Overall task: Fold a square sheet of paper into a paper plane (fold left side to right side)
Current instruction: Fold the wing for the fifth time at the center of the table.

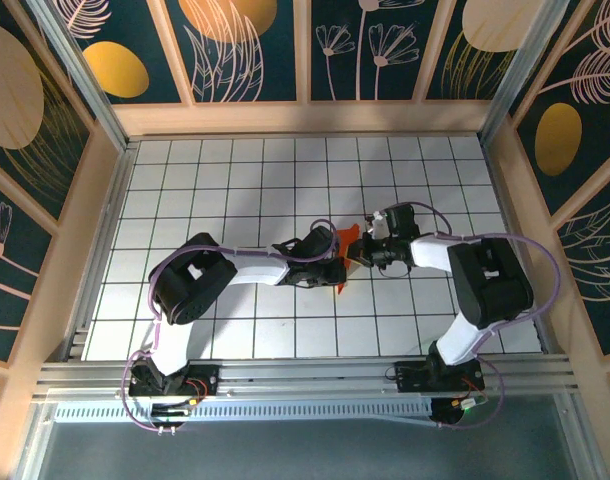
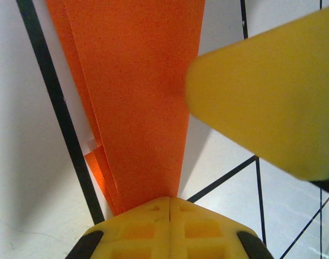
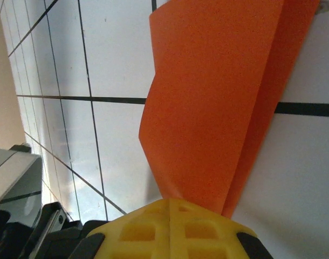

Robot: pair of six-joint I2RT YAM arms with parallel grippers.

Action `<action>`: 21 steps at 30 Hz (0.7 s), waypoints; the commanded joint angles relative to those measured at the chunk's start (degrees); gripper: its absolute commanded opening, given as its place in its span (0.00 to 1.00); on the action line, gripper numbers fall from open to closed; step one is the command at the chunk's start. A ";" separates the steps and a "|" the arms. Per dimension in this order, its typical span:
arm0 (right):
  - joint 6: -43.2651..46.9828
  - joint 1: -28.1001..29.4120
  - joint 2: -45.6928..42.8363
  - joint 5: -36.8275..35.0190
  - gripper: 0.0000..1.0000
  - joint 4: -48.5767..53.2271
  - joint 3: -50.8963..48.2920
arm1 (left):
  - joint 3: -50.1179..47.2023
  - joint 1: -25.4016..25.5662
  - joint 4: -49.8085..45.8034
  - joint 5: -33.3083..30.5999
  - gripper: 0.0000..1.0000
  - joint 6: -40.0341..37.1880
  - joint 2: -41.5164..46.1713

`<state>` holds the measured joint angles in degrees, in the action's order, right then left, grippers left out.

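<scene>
My left gripper [image 2: 170,202] pressed together — pinching narrow end of paper plane [image 2: 137,91] at fingertips. Layered orange wedge widens ahead over grid table [image 2: 24,162]. My right gripper [image 3: 170,203] clamped on same paper plane, just ahead-right — its yellow finger [image 2: 272,91] at paper's edge.

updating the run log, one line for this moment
left gripper: shut on folded orange paper; right gripper: shut on same paper; layers creased

Both arms bent inward, tips meeting mid-worktop; L pincer [image 2: 170,204] & R pincer [image 3: 170,205] each clamped on folded orange paper [image 2: 137,97].
</scene>
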<state>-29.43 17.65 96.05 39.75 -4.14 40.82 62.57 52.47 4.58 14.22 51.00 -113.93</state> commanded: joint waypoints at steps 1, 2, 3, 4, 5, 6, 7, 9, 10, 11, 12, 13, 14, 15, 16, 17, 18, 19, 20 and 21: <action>-0.96 0.63 1.67 -0.19 0.00 -1.88 2.08 | -2.01 0.24 -11.09 -3.32 0.00 -0.99 -2.88; -0.90 0.62 2.08 -0.24 0.00 -1.84 2.31 | -2.01 0.20 -11.08 -3.28 0.00 -0.99 -2.88; -0.85 0.67 2.56 -0.36 0.00 -1.83 2.53 | -2.01 0.21 -11.09 -3.32 0.00 -1.06 -2.88; -0.74 0.69 2.89 -0.52 0.00 -1.69 2.81 | -1.99 0.25 -11.09 -3.28 0.00 -1.02 -2.91; -0.59 0.67 3.26 -0.75 0.00 -1.39 3.01 | -1.99 0.19 -11.08 -3.32 0.00 -1.08 -2.90; -0.25 0.71 3.61 -1.30 0.00 -0.90 3.20 | -2.01 0.20 -11.08 -3.32 0.00 -1.08 -2.88; -0.11 0.69 3.97 -1.79 0.00 -0.39 3.37 | -2.01 0.18 -11.09 -3.32 0.00 -1.08 -2.81; 0.45 0.71 4.71 -2.59 0.00 0.46 3.43 | -2.01 0.20 -11.00 -3.32 0.00 -1.05 -2.79; 0.56 0.63 5.10 -3.04 0.00 1.09 3.53 | -2.09 0.22 -10.94 -3.34 0.00 -1.08 -2.73; 0.81 0.71 5.50 -3.46 0.00 1.73 3.59 | -2.10 0.20 -10.95 -3.37 0.00 -0.99 -2.74; 1.03 0.65 5.92 -4.04 0.00 2.50 3.65 | -2.18 0.26 -10.91 -3.41 0.00 -0.99 -2.65; 1.31 0.72 6.42 -4.67 0.00 3.23 3.65 | -2.23 0.27 -10.83 -3.41 0.00 -0.93 -2.61; 1.60 0.64 6.78 -5.21 0.00 3.98 3.70 | -2.27 0.24 -10.82 -3.41 0.00 -0.99 -2.55; 2.02 0.70 7.24 -5.83 0.00 4.74 3.74 | -2.22 0.26 -10.74 -3.41 0.00 -0.99 -2.37; 2.33 0.71 7.76 -6.21 0.00 5.39 3.74 | -2.18 0.19 -10.61 -3.49 0.00 -1.08 -2.04; 2.57 0.69 8.09 -6.39 0.00 5.70 3.60 | -2.27 0.25 -10.35 -3.54 0.00 -1.03 -1.71; 2.62 0.71 8.48 -6.52 0.00 5.92 3.40 | -2.19 0.18 -10.09 -3.59 0.00 -1.07 -1.17; 2.80 0.71 8.83 -6.52 0.00 6.03 3.22 | -1.98 0.24 -9.94 -3.78 0.00 -1.16 -0.57; 2.80 0.70 9.00 -6.52 0.00 6.01 2.98 | -1.69 0.16 -9.93 -4.00 0.00 -1.22 -0.06; 2.76 0.71 9.07 -6.52 0.00 5.91 2.76 | -1.28 0.15 -9.79 -3.90 0.00 -1.34 0.57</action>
<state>-28.42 17.91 102.06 37.69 -2.55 44.42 62.59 52.53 4.05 13.28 50.98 -113.51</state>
